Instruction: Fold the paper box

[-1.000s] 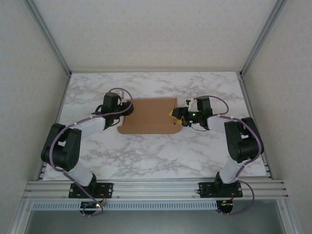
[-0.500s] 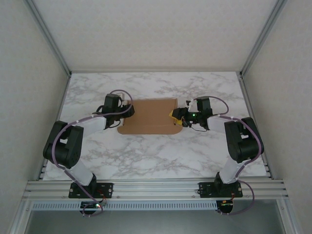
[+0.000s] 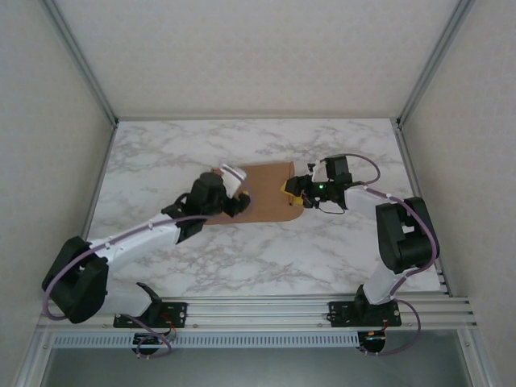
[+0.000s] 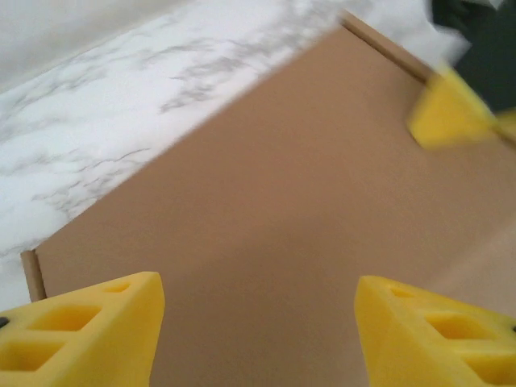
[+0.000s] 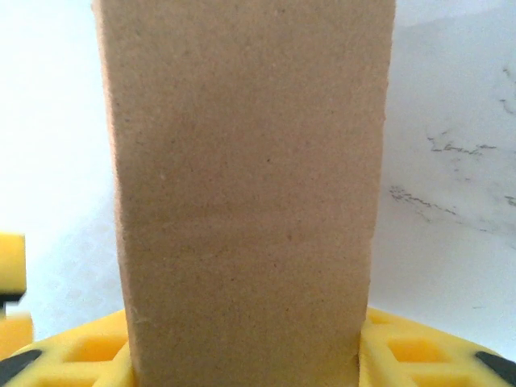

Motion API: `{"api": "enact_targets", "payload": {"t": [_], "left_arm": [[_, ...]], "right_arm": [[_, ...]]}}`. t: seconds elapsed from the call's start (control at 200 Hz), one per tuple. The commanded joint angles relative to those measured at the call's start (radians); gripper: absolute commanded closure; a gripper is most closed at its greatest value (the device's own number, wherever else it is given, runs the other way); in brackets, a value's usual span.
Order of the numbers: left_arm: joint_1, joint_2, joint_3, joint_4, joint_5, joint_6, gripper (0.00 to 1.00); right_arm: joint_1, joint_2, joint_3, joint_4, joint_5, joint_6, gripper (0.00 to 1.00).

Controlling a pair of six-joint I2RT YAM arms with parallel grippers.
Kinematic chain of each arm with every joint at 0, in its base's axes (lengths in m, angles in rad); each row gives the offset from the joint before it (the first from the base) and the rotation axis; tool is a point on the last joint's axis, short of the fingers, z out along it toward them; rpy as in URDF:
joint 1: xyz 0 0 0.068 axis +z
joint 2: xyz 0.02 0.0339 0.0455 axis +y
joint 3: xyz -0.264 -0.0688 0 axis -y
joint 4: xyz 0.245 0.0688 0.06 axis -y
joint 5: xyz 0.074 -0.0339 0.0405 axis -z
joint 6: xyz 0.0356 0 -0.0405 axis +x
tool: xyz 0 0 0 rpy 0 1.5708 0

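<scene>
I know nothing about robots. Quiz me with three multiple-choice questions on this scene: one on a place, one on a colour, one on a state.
1. Where is the box? A. mid-table B. at the near edge C. far left corner
2. What colour are the fingers? A. blue B. yellow C. red
3. How is the left hand? A. shut on the box B. open over the box C. shut, empty
Answers: 1 A, it lies amid the marble table. 2 B, both wrist views show them yellow. 3 B, its fingers stand wide apart above the cardboard, while the right hand clamps its edge.
</scene>
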Motion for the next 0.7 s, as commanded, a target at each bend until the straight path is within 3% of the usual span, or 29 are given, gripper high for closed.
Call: {"api": "enact_targets", "payload": {"t": [0.0,0.411,0.696], "left_arm": [[-0.006,0.034,-0.003,-0.039,-0.086,0.213,0.36],[-0.058,0.231,0.06,0.017,-0.187,0.299,0.39],[-0.087,0.308,0.035,0.216,-0.357,0.338,0.54]], "right_arm": [[0.003,-0.011,0.008,-0.064,0.034,-0.045,0.56],[0.02,-0.013,-0.001,-0.041,-0.011,-0.03,0.56],[0.048,-0.021,-0.01,-0.022,-0.065,0.007,0.56]]}}
